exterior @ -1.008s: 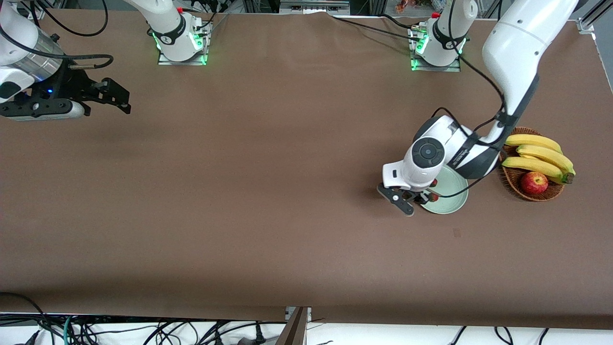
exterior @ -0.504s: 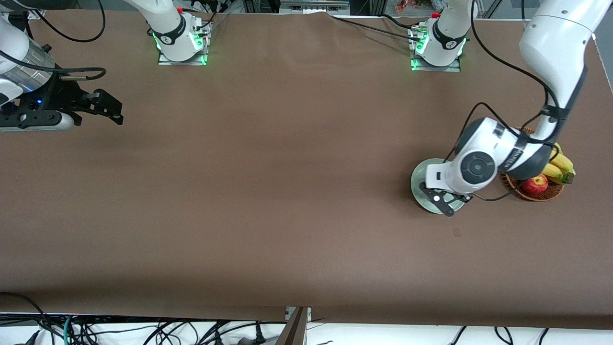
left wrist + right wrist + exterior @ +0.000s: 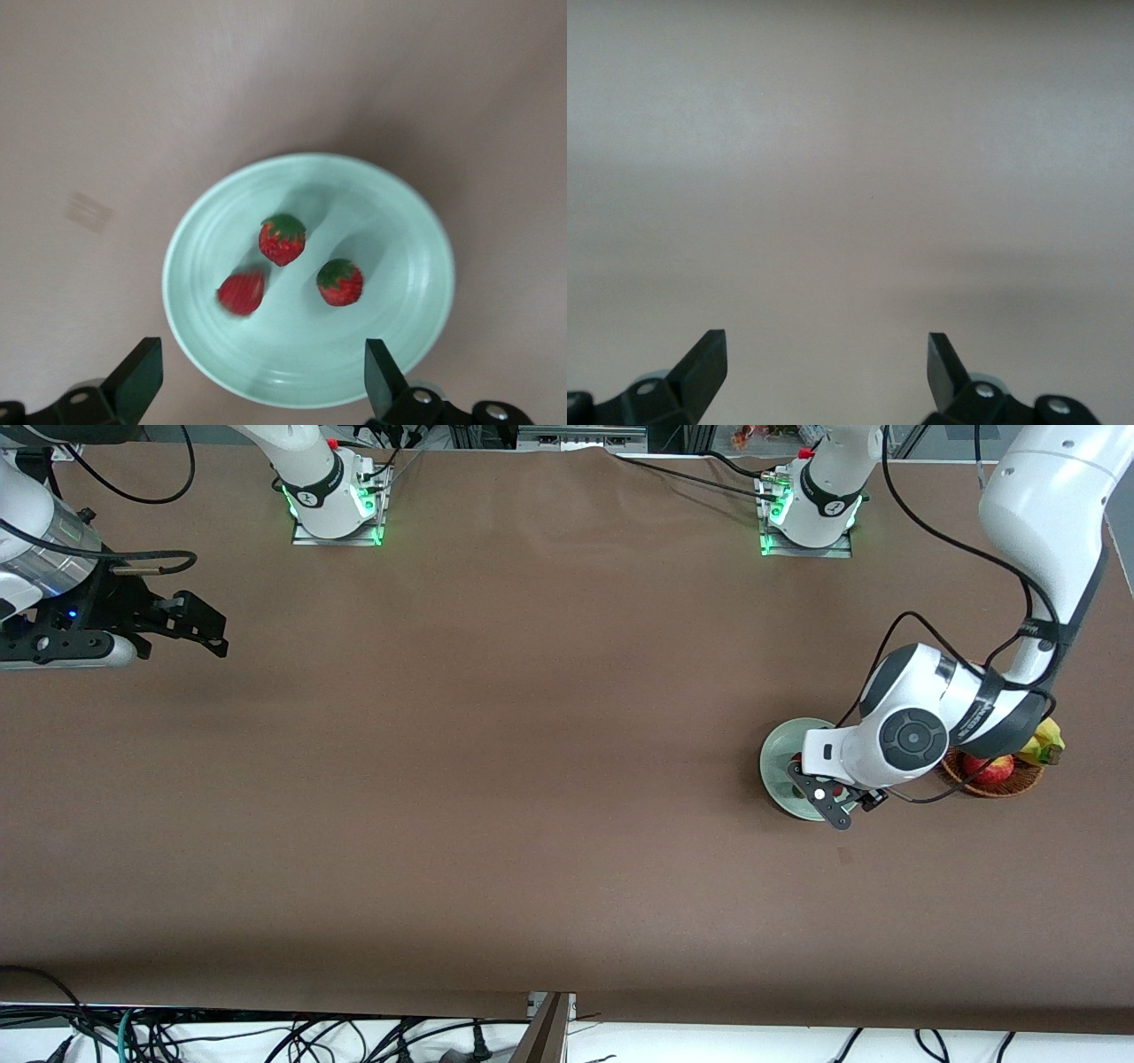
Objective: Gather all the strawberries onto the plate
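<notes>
The pale mint-green plate lies on the brown table beside the basket, toward the left arm's end; its rim shows in the front view. Three strawberries lie in it: one and a second with green tops showing, and a third that is blurred. My left gripper hovers over the plate, open and empty. My right gripper waits open and empty over bare table at the right arm's end.
A brown wicker basket with a red apple and bananas stands beside the plate, partly hidden under the left arm. A small dark mark lies on the table nearer the front camera than the plate.
My left arm has swung from the plate's edge to over the plate, toward the basket, now covering most of it. The third strawberry looks blurred. The right gripper shifted slightly.
</notes>
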`<act>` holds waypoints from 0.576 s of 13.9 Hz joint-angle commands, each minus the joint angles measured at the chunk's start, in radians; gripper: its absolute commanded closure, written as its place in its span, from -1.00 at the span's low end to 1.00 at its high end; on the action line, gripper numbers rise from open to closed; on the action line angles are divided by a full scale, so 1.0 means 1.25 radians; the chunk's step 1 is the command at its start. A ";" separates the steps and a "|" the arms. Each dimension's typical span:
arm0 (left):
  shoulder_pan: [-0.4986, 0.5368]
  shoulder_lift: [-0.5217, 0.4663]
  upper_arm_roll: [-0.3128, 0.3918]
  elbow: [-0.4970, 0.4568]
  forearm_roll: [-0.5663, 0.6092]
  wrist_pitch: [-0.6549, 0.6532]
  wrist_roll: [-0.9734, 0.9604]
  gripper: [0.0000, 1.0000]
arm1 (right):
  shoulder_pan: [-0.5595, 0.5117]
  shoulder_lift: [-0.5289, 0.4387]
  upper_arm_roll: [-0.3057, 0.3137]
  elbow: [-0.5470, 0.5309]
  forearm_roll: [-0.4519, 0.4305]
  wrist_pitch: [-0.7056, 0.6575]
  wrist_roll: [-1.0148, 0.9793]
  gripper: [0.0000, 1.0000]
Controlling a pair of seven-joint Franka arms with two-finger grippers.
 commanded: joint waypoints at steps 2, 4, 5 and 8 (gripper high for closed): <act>0.003 -0.111 -0.023 0.115 -0.111 -0.133 0.005 -1.00 | -0.006 0.007 0.005 0.016 -0.011 -0.001 -0.005 -0.99; -0.007 -0.109 -0.022 0.272 -0.171 -0.294 0.005 -1.00 | -0.006 0.007 0.005 0.016 -0.011 -0.001 -0.003 -0.99; -0.023 -0.105 -0.019 0.331 -0.177 -0.360 0.005 -1.00 | -0.006 0.007 0.005 0.016 -0.011 -0.001 -0.003 -0.99; -0.021 -0.107 -0.011 0.441 -0.180 -0.408 -0.002 -1.00 | -0.006 0.007 0.005 0.016 -0.008 -0.001 -0.003 -0.99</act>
